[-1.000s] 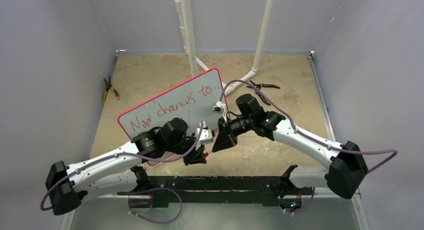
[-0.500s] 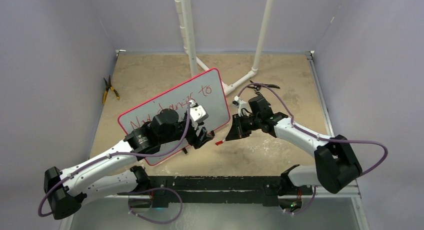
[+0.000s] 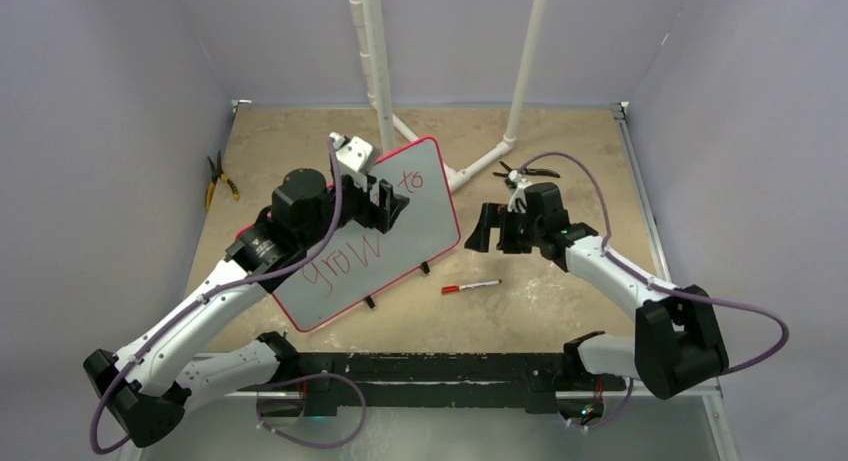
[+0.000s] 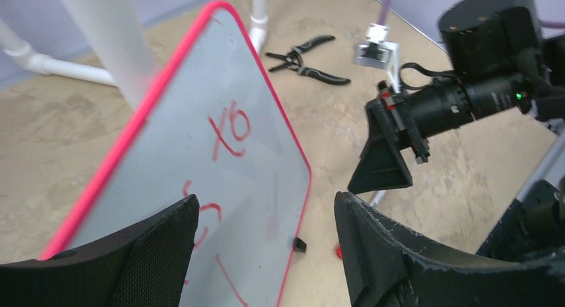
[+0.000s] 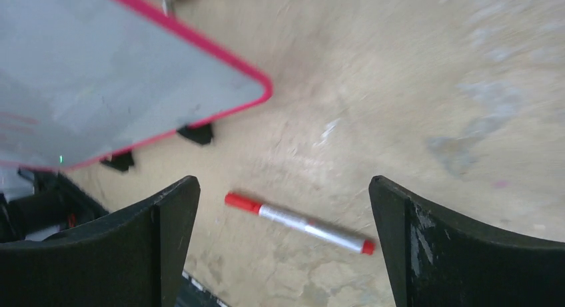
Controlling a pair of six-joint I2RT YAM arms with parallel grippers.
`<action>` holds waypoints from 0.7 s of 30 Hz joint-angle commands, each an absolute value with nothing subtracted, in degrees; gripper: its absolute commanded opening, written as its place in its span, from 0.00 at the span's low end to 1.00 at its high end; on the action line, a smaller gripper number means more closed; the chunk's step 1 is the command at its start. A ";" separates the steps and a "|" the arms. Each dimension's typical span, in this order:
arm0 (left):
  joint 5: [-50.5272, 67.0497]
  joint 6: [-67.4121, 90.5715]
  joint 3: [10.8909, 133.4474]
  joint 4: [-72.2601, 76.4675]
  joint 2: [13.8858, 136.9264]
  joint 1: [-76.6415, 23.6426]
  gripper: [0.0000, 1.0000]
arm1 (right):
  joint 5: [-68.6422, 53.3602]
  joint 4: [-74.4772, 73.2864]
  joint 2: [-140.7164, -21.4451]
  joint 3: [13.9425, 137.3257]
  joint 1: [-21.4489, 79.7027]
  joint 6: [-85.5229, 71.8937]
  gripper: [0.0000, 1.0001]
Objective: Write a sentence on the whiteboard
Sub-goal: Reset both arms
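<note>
Whiteboard [image 3: 418,229]: we saw it resting mid-table [image 3: 565,146], partly under the left arm.
Sentence [image 3: 345,263]: red lettering; we read "grow" and "to".
Left gripper [image 4: 265,202]: jaws apart, empty, over the board.
Right gripper [image 5: 283,182]: jaws wide, empty, above a red-capped marker [image 5: 300,222].

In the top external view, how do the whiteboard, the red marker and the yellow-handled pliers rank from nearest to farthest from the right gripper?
Measured from the right gripper:
1. whiteboard, just to its left, with the right rim closest.
2. red marker, lying flat on the near side.
3. yellow-handled pliers, at the far left side.
</note>
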State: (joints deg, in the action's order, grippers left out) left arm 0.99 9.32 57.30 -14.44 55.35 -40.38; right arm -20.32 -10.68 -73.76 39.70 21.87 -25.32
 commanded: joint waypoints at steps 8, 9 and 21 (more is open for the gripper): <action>-7.21 12.36 71.30 -17.51 58.34 -22.79 0.82 | -5.38 -11.18 -62.50 51.71 12.40 -24.85 0.99; -7.78 13.09 70.95 -17.69 58.31 -20.43 0.83 | -3.99 -10.75 -61.10 52.51 12.39 -24.47 0.99; -22.86 16.58 59.46 -12.81 49.78 -3.19 0.94 | 7.47 2.97 -43.24 45.60 12.39 -14.70 0.99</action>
